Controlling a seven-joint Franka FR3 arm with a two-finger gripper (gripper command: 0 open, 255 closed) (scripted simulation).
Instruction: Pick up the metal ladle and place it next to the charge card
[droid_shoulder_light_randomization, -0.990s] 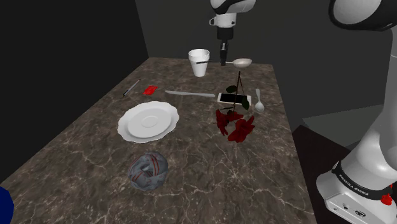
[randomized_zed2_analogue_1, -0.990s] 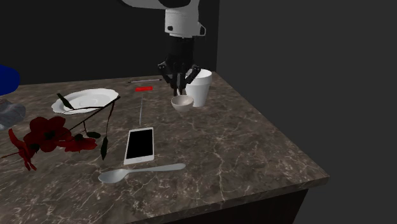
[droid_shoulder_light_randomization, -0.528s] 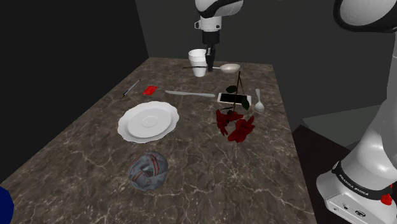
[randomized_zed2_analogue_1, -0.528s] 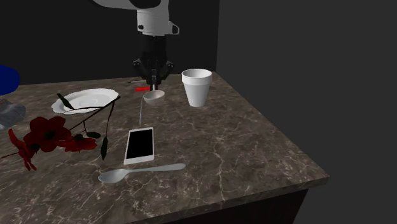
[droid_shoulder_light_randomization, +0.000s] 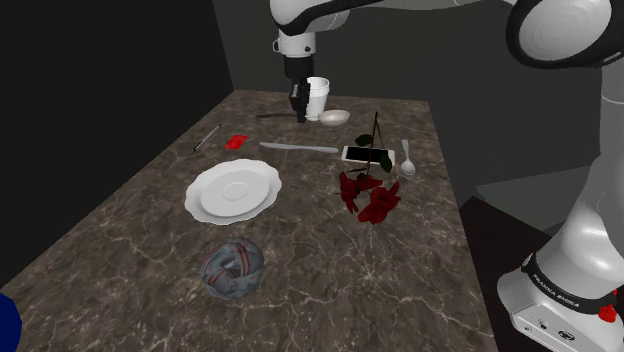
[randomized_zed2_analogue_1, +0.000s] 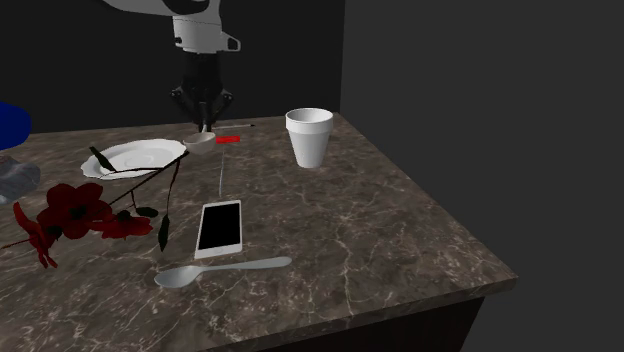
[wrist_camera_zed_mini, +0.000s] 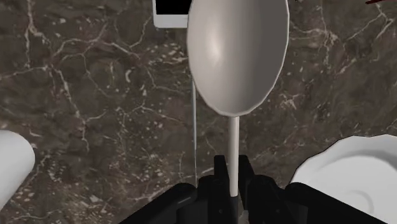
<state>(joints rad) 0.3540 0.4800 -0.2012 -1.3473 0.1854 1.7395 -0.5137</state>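
- Wrist view puts the pincer clenched on the ladle: its two black fingers clasp the thin handle, and the wide bowl sticks out ahead of them.
- We see the ladle lifted above the table and lying roughly level. In the shoulder view the handle pokes out one side of the pincer and the bowl the other, so the hold is partway along the handle.
- We judge the ladle stiff, smooth and fairly light, with most of its weight in the bowl. On so narrow a handle it could swivel or slip between the fingers, so a hold close to the bowl suits it best.
- Near the pincer in the second exterior view lies the red card, and the white plate is close by too.
- Farther out are the white cup and the phone. We judge the bare table beside the red card the place to set the ladle down.
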